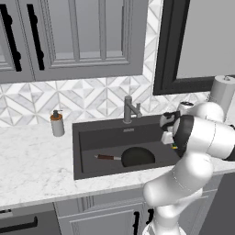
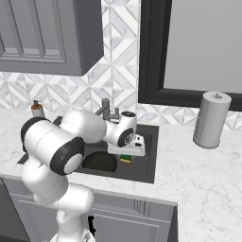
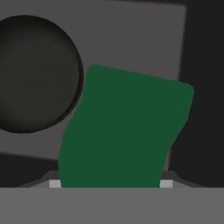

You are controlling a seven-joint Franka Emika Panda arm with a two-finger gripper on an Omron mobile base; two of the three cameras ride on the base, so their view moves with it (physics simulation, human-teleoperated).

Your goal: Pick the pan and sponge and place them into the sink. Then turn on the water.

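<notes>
- Right now the gripper (image 2: 125,156) hangs over the right part of the sink (image 1: 87,137), clamped on the sponge (image 3: 124,131).
- Sponge: green top faces the hand cam and sits between the two finger tips, low in that view; in the right base view a bit of green over yellow peeks out under the hand (small, so not much detail).
- Sponge looks to be above the sink floor, not resting on it, though I can't tell how high.
- The pan (image 1: 137,157) lies on the sink floor, w/ its reddish-brown handle pointing left in the left base view.
- In the hand view the pan is a round dark disc at upper left, just beside the sponge's edge; touching or not, can't tell.
- The faucet (image 1: 130,109) stands at the back rim of the sink, grey, spout toward the basin.
- A soap dispenser (image 1: 57,123) stands on the worktop (image 1: 32,170) left of the sink, near the tiled wall.
- A paper towel roll (image 2: 211,119) stands upright on the worktop, well right of the sink.
</notes>
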